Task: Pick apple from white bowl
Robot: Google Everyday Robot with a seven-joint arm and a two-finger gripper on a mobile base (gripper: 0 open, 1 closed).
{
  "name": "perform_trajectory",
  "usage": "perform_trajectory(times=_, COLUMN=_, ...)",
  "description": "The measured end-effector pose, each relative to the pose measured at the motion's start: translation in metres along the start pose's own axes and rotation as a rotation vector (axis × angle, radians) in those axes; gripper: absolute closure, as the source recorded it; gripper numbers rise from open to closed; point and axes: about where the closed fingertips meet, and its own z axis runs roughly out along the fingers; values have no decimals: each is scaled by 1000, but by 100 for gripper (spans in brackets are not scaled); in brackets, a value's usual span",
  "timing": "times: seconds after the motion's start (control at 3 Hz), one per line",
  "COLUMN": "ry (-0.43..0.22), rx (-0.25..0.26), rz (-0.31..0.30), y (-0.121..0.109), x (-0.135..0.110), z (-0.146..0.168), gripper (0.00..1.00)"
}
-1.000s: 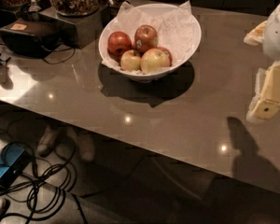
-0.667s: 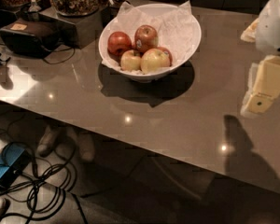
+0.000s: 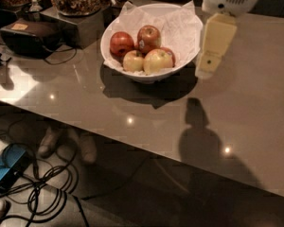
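Close beside white bowl (image 3: 114,63), claw (image 3: 205,73); pale sticker (image 3: 141,44) on apple (image 3: 150,34) unreadable.

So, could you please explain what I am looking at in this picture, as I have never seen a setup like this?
This is one camera picture looking down on a brown table; where the camera is mounted is not on record. The cream piece at the upper right is the end of a robot arm with its hand, which hangs over the table just right of the white bowl. Nothing can be seen in the hand. The bowl is lined with crumpled paper and holds several apples. The one to pick is the red apple with a small sticker, at the back. A darker red apple lies left of it, and yellow-green apples lie in front. A black box stands at the far left.
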Motion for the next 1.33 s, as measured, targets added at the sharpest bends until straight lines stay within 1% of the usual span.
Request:
perform_trajectory(times=0.33, ry=-36, rx=32, rz=-25, y=-8, x=-21, z=-4, gripper=0)
perform_trajectory(times=0.67, ry=-91, rx=42, rz=30, y=-24, x=-31, z=-2, gripper=0)
perform_trajectory(times=1.0, ry=-171, rx=37, rz=61, y=-69, x=-76, z=3, gripper=0)
perform_trajectory(times=1.33, ry=-192, rx=58, rz=60, y=-75, x=-83, z=1, gripper=0)
